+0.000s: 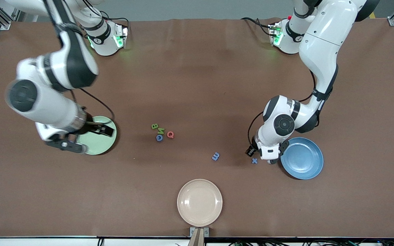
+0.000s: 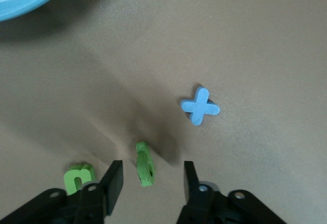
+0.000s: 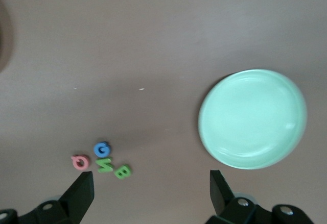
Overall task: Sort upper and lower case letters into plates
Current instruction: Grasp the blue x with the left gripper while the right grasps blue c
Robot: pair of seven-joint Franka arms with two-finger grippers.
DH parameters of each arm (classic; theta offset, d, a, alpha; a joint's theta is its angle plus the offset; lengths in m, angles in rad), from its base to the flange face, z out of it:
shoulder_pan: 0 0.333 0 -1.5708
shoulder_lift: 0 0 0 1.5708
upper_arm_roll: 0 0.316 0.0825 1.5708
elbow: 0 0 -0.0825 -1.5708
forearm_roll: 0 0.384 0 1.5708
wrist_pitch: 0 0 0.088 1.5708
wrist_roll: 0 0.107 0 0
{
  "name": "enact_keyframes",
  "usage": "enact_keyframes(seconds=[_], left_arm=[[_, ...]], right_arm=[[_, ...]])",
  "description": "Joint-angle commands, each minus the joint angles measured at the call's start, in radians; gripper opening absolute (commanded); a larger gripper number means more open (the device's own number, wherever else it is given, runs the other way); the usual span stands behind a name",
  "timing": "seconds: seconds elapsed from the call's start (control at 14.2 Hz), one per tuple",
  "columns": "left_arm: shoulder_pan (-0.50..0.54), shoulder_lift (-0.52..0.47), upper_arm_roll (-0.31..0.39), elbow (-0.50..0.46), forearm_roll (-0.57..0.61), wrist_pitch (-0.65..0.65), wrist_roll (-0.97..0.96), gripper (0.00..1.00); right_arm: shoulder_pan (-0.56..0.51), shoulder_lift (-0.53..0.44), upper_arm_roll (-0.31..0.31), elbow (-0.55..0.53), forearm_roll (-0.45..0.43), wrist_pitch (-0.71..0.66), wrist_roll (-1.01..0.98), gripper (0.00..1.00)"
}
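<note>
Two jaws of left gripper (image 2: 153, 183) half-open, straddling upright green letter (image 2: 144, 164) beside blue plate (image 1: 302, 158); needing centred squeeze. Right gripper (image 3: 152, 191) wide open, empty, moving fast over green plate (image 1: 97, 138).

Three plates: green (image 1: 98, 136), blue (image 1: 303, 159), beige (image 1: 199, 202). Eight letters: B (image 1: 154, 126), N (image 1: 161, 131), G (image 1: 159, 137), Q (image 1: 170, 134), m (image 1: 215, 156), x (image 1: 254, 160), two green ones (image 2: 144, 164) (image 2: 78, 177).
</note>
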Motion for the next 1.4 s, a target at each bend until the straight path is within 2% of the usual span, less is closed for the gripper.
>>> enact_keyframes(seconds=[0.0, 0.07, 0.21, 0.35, 0.49, 0.63, 0.7, 0.91, 1.05, 1.12, 1.19, 1.26, 1.33], left_arm=[[-0.006, 0.006, 0.002, -0.001, 0.009, 0.006, -0.024, 0.33], [-0.008, 0.008, 0.002, -0.007, 0.009, 0.006, -0.035, 0.21], [-0.026, -0.003, 0.005, -0.010, 0.009, 0.005, -0.041, 0.00], [-0.009, -0.060, 0.011, -0.009, 0.011, -0.018, -0.029, 0.00], [-0.001, -0.126, 0.027, -0.001, 0.023, -0.117, 0.008, 0.00], [0.057, -0.169, 0.028, -0.002, 0.032, -0.161, 0.135, 0.00], [0.090, -0.181, 0.027, -0.007, 0.032, -0.165, 0.231, 0.00], [0.178, -0.172, 0.027, 0.007, 0.032, -0.190, 0.384, 0.00], [0.212, -0.134, 0.028, 0.005, 0.032, -0.190, 0.449, 0.01], [0.229, -0.129, 0.030, 0.005, 0.032, -0.188, 0.471, 0.06], [0.247, -0.132, 0.028, 0.007, 0.032, -0.188, 0.477, 0.25], [0.252, -0.131, 0.028, 0.007, 0.032, -0.188, 0.480, 0.55], [0.247, -0.131, 0.028, 0.007, 0.032, -0.190, 0.479, 0.94]], right_arm=[[0.065, 0.050, -0.009, -0.112, 0.021, 0.199, 0.070, 1.00], [0.097, 0.072, -0.009, -0.146, 0.021, 0.284, 0.124, 1.00], [0.136, 0.136, -0.011, -0.148, 0.011, 0.360, 0.185, 1.00], [0.145, 0.190, -0.011, -0.148, 0.009, 0.428, 0.202, 0.99], [0.172, 0.224, -0.012, -0.148, 0.006, 0.440, 0.236, 0.91], [0.209, 0.244, -0.017, -0.151, 0.003, 0.465, 0.273, 0.83], [0.222, 0.253, -0.021, -0.151, 0.003, 0.474, 0.285, 0.82], [0.239, 0.264, -0.021, -0.154, 0.002, 0.489, 0.293, 0.75], [0.246, 0.273, -0.023, -0.155, 0.002, 0.492, 0.296, 0.75], [0.252, 0.276, -0.026, -0.155, -0.002, 0.498, 0.296, 0.74], [0.254, 0.276, -0.027, -0.157, -0.003, 0.500, 0.296, 0.73], [0.255, 0.276, -0.027, -0.158, -0.005, 0.500, 0.296, 0.71], [0.265, 0.278, -0.029, -0.158, -0.005, 0.502, 0.301, 0.68]])
